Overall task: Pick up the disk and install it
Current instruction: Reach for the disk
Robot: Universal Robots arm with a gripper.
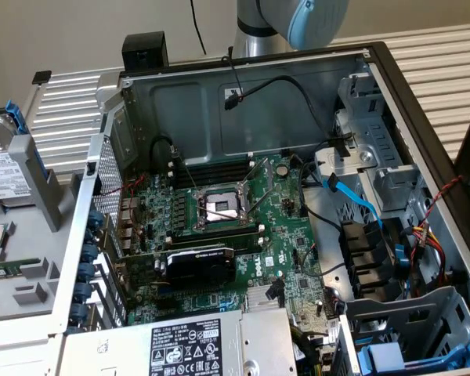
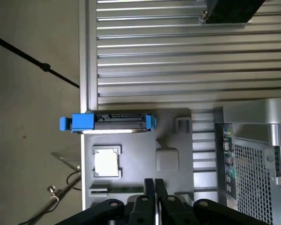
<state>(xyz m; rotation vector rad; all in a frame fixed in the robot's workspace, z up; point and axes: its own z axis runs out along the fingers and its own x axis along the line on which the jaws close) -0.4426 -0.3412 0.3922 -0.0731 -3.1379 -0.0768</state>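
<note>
1. disk (image 2: 114, 123): one, silver-grey in a blue carrier, standing on its long edge in a slot of a grey tray (image 2: 131, 159). in the exterior view it sits at the far left (image 1: 1, 157), its white label showing, outside the computer case (image 1: 243, 102).
2. other counts: one tray (image 1: 31, 258), one square processor chip (image 2: 106, 163) in a recess of it, one raised grey post (image 2: 167, 159) beside the chip, and one memory stick (image 2: 117, 190) lying flat. there is one open case, with one motherboard (image 1: 219, 227) and one black graphics card (image 1: 200, 262) inside. one robot arm (image 1: 290, 19) rises behind the case.
3. fingers (image 2: 149, 187): two, dark, drawn close together with nothing between them. they hang over the memory-stick end of the tray, well apart from the disk.
4. the chip and the raised post lie between the fingers and the disk, and the disk's long side faces the fingers across them.
5. edges: the disk stands at the tray's rim next to the slatted table (image 2: 187, 56). one blue end tab juts past the table's edge over the floor (image 2: 33, 93), where a black cable (image 2: 33, 61) runs.
6. open room: bare slats stretch beyond the disk. the perforated wall of the case (image 2: 253, 164) borders the tray on the side away from the floor.
</note>
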